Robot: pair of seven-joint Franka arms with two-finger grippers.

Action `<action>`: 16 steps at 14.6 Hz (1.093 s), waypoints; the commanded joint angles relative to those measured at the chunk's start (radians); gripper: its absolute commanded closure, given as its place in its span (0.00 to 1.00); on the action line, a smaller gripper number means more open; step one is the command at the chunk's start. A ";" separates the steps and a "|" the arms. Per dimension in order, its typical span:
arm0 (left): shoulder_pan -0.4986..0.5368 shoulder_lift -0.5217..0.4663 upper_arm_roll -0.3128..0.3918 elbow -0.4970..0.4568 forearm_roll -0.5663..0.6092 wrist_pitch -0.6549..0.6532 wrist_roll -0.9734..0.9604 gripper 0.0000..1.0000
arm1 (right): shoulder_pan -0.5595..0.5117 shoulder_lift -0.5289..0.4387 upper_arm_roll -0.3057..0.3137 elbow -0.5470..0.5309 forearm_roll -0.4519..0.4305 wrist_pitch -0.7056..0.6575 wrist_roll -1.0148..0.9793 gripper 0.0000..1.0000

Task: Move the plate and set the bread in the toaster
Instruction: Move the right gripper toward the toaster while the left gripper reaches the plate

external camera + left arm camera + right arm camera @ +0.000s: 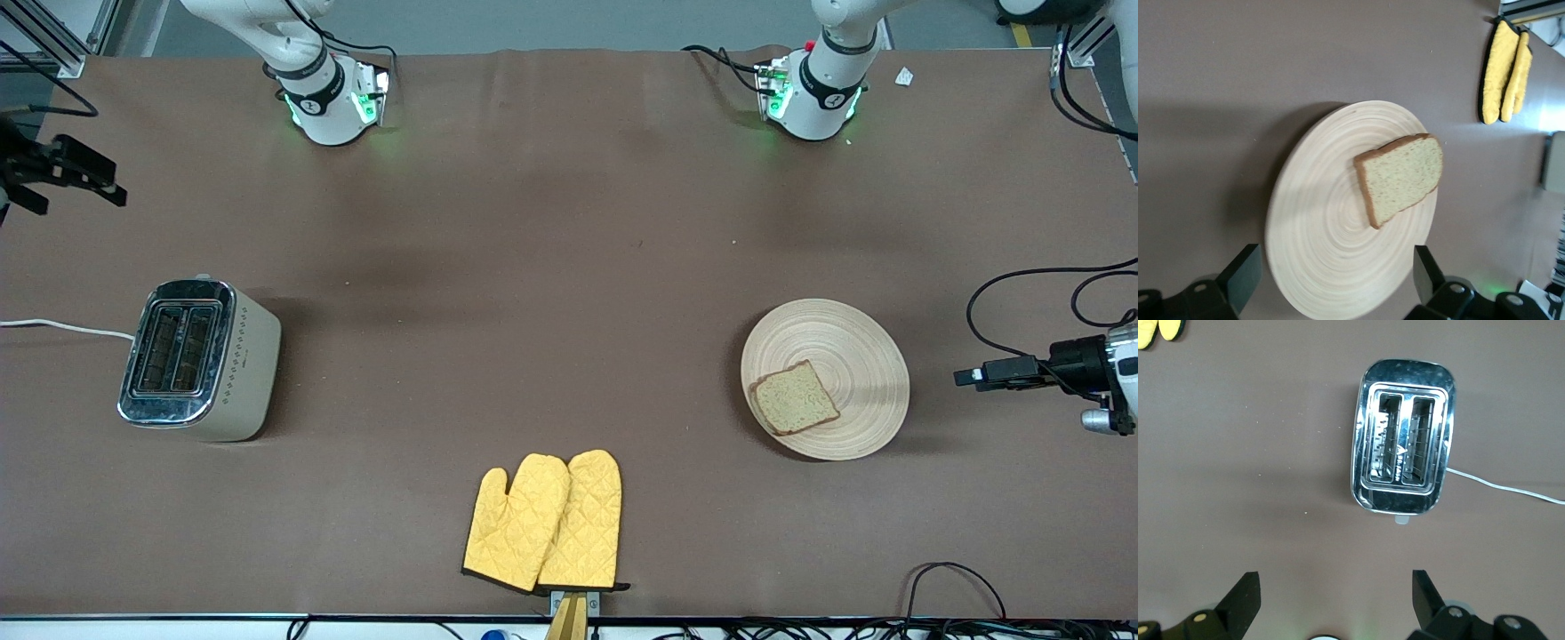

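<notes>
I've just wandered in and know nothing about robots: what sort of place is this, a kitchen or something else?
Probably a robotics lab staged as a kitchen, not a real one. Two robot arms are bolted to a cloth-covered table, loose cables trail along its edges, and the only kitchen things are a toaster, a plate with bread and yellow oven mitts.

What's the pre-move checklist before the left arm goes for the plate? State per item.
1. Left gripper open, fingers spread wider than the near rim of the plate: ok.
2. Bread lies flat on the plate, toward its edge nearer the front camera, inside the rim: ok.
3. Toaster upright at the right arm's end of the table, both slots showing no bread in the right wrist view: ok.
4. Right gripper open, hanging above the table beside the toaster, holding nothing: ok.
5. Yellow oven mitts lie near the front edge, between plate and toaster, nearer the front camera than both; whether they clear the slide path: cannot tell.
</notes>
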 commanded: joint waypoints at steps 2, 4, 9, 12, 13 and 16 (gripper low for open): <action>0.015 0.104 -0.006 0.030 -0.054 0.001 0.172 0.16 | 0.013 0.067 -0.001 -0.035 0.057 0.065 0.002 0.00; 0.015 0.146 -0.006 0.032 -0.068 0.001 0.186 0.32 | 0.042 0.069 -0.001 -0.089 0.086 0.138 0.014 0.00; 0.019 0.186 -0.006 0.029 -0.092 -0.001 0.195 0.49 | 0.127 0.119 -0.003 -0.189 0.177 0.328 0.178 0.00; 0.019 0.208 -0.006 0.029 -0.095 -0.001 0.215 0.58 | 0.209 0.189 -0.001 -0.195 0.178 0.426 0.264 0.00; 0.019 0.213 -0.006 0.029 -0.095 -0.001 0.215 0.64 | 0.227 0.219 -0.001 -0.193 0.180 0.451 0.266 0.00; 0.019 0.225 -0.011 0.029 -0.095 -0.001 0.215 0.76 | 0.235 0.292 -0.001 -0.192 0.218 0.528 0.266 0.00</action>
